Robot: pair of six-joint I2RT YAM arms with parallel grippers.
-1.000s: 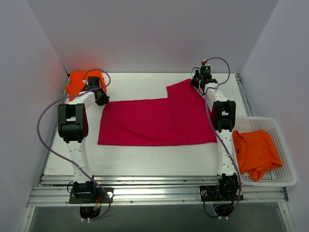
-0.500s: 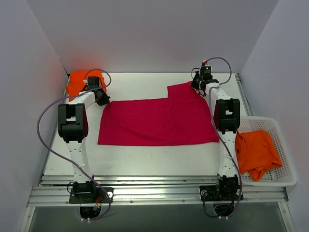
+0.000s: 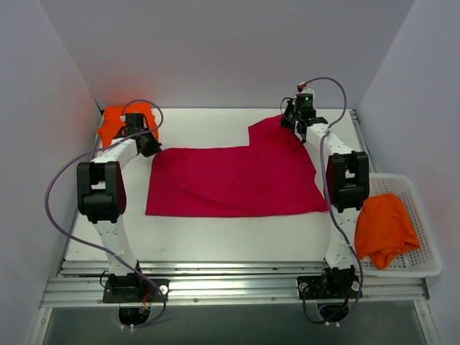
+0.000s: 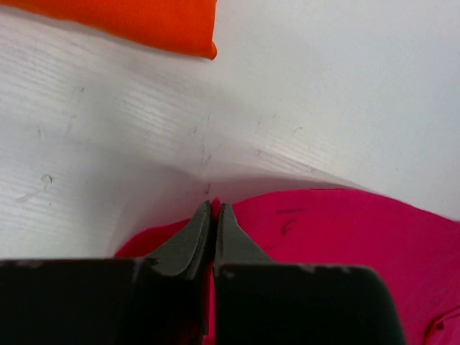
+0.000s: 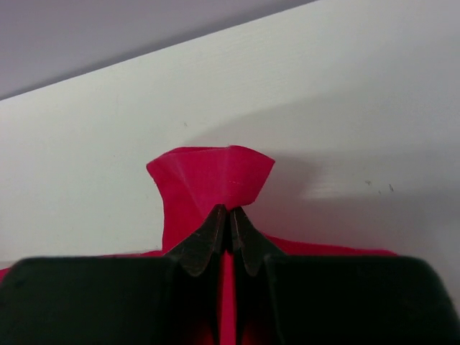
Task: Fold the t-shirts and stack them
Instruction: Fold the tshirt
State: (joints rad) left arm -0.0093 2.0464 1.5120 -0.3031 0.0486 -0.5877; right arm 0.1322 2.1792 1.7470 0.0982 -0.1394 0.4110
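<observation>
The crimson-pink t-shirt (image 3: 233, 180) lies spread flat on the white table, one sleeve jutting to the back right. My left gripper (image 3: 149, 146) is shut on its back-left corner (image 4: 302, 237), the fingertips (image 4: 203, 215) pinching the cloth edge. My right gripper (image 3: 293, 123) is shut on the back-right sleeve edge (image 5: 212, 176), which bunches up past the fingertips (image 5: 215, 219). A folded orange t-shirt (image 3: 118, 121) lies at the back-left corner, also in the left wrist view (image 4: 144, 21). Another orange t-shirt (image 3: 384, 228) lies crumpled in the basket.
A white plastic mesh basket (image 3: 424, 266) sits at the table's right edge beside the right arm. Grey walls close in the back and both sides. Metal rails run along the near edge by the arm bases.
Both arms have swung outward a little, the right arm's elbow shifting right over the basket. The shirt's back corners have lifted slightly. Both grippers stay shut on the cloth.
</observation>
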